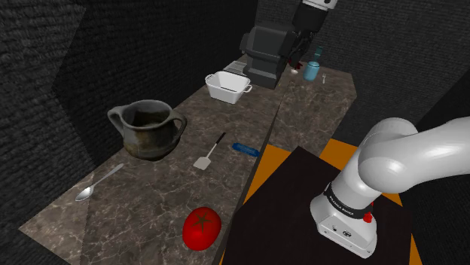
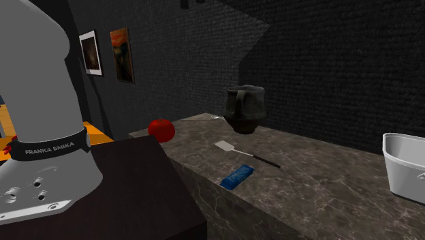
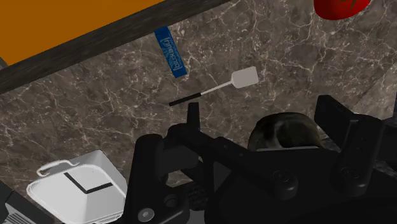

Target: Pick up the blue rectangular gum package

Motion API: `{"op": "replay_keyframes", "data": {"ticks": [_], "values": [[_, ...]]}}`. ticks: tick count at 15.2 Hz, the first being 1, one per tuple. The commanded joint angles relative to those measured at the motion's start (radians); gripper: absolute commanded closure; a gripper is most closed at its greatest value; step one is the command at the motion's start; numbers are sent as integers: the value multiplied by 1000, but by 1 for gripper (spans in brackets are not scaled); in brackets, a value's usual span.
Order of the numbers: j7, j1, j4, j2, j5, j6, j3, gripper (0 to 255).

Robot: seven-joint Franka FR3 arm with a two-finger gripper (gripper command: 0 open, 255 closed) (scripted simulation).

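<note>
The white arm [image 1: 410, 154] bends sharply at its elbow and stretches away from the camera. The black gripper [image 3: 262, 118] points downward, its two fingers [image 3: 191, 121] well apart, clasping nothing.

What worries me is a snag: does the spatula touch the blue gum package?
Apart. The shoulder view shows bare countertop between the spatula and the blue gum package.
</note>
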Motion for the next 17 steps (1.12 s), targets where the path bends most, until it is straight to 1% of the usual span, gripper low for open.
{"op": "replay_keyframes", "data": {"ticks": [1,5,9,13,17], "values": [[0,0,0,0,0,0,0,0],[-38,1,-99,43,-17,130,-14,0],[-75,2,-180,112,-34,268,-29,0],[-112,4,-241,209,-48,415,-47,0],[-151,7,-278,335,-59,568,-67,0]]}}
